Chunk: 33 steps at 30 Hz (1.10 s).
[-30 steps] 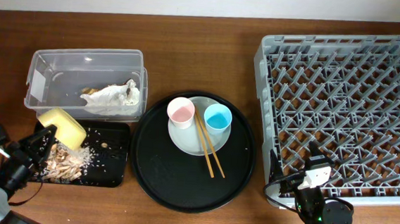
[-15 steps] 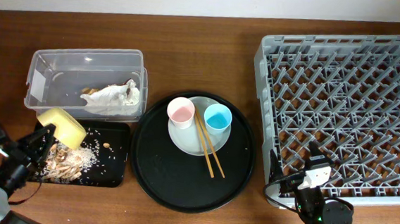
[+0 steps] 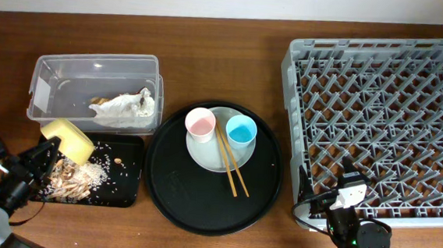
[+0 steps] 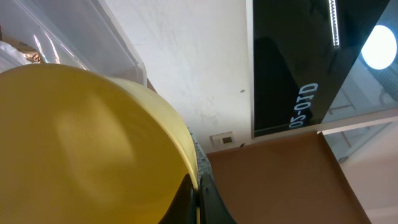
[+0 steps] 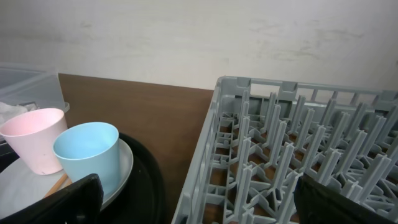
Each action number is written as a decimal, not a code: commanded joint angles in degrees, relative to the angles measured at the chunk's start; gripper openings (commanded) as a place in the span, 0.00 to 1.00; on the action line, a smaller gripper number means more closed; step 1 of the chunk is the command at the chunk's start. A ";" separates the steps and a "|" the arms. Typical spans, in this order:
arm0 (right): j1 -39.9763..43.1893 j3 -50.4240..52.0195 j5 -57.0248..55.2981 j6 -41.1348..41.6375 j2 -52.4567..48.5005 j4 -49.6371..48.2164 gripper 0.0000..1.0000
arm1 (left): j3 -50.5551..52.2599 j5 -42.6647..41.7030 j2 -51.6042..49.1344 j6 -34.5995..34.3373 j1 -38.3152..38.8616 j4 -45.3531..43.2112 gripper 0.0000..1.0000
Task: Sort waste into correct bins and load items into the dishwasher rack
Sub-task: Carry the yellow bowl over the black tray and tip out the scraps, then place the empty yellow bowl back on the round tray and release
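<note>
My left gripper (image 3: 41, 157) is shut on the rim of the small yellow bowl (image 3: 68, 139) and holds it tilted over the left end of the shallow black tray (image 3: 125, 194). The bowl fills the lower left of the left wrist view (image 4: 87, 143), its rim pinched at my left gripper (image 4: 198, 200). Beige food scraps (image 3: 77, 178) lie in that tray. The clear tub (image 3: 60, 77) holds crumpled white napkins (image 3: 125, 108). The pink cup (image 3: 200, 124), blue cup (image 3: 241, 130) and chopsticks (image 3: 230, 162) sit on the plate (image 3: 206, 156). My right gripper (image 5: 199, 211) is open and empty at the grey rack's (image 3: 378, 127) front left corner.
The plate stands on a large round black tray (image 3: 200, 208) between the bins and the rack. The right wrist view shows the pink cup (image 5: 34, 140), the blue cup (image 5: 87, 152) and the rack wall (image 5: 205, 162). A white wall lies behind the table.
My left gripper has barely moved with the yellow bowl still in it. The right arm has not moved.
</note>
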<state>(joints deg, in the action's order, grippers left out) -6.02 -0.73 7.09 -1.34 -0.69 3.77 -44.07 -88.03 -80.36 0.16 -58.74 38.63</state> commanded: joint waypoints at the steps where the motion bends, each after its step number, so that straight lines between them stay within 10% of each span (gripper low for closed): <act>1: -0.35 0.42 -0.09 0.35 0.33 0.11 0.99 | -0.04 0.94 0.68 0.24 1.36 -0.24 0.00; 16: -0.33 0.42 -0.09 0.35 0.33 0.09 0.99 | -0.66 25.00 2.23 -7.13 23.76 -0.31 0.00; 33: -0.35 0.42 -0.07 0.35 0.33 0.11 0.99 | -1.46 64.19 26.36 -14.80 51.12 10.08 0.00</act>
<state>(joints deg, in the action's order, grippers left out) -6.02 -0.73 7.09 -1.30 -0.69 3.77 -44.56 -34.68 -56.45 -12.12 -14.37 46.72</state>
